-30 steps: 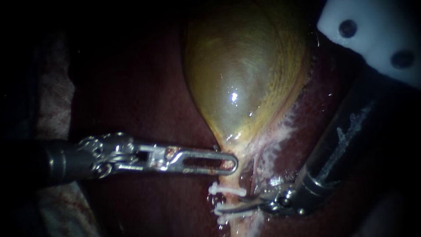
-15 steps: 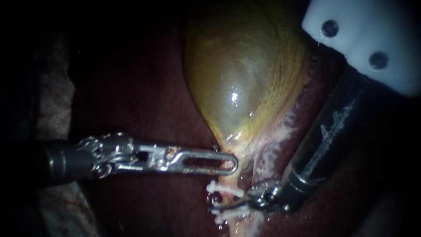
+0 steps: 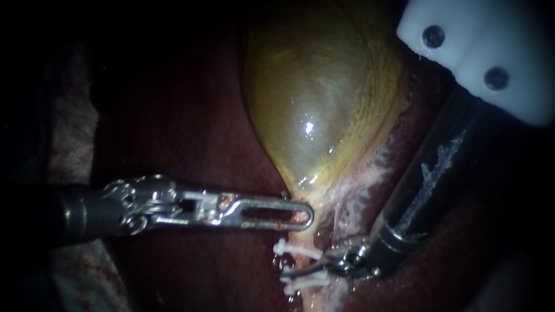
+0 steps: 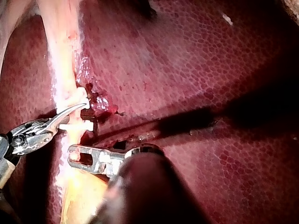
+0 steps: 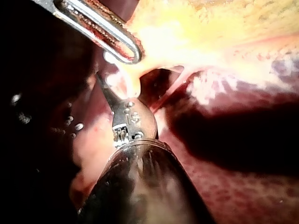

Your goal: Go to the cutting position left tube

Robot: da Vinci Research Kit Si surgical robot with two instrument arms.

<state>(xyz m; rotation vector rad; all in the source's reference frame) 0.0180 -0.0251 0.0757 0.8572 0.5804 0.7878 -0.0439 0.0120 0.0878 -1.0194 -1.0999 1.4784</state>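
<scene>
Holding on near the middle of the frame, my left instrument (image 3: 298, 215) comes in flat from the left edge. Its hand is clenched on the thin bottom end of the gallbladder (image 3: 312, 104), the big yellow bag that fills the top middle. Dark red liver (image 3: 191, 115) lies all around it.

The tube (image 3: 302, 261) is pale. It runs down from that thin end to the bottom middle of the frame. Two white clips sit across it, an upper clip (image 3: 298, 249) and a lower clip (image 3: 304, 283), one just under the other.

My right instrument (image 3: 306, 269) comes down from the upper right, where a white block (image 3: 480, 58) sits on its dark shaft. Its thin tip lies across the tube, in between the two clips. I cannot tell if this hand is open or closed.

In the view from my left arm, the curved tip of my right instrument (image 4: 70, 112) touches the tube between the clips. My left instrument (image 4: 84, 156) lies just beside them.
</scene>
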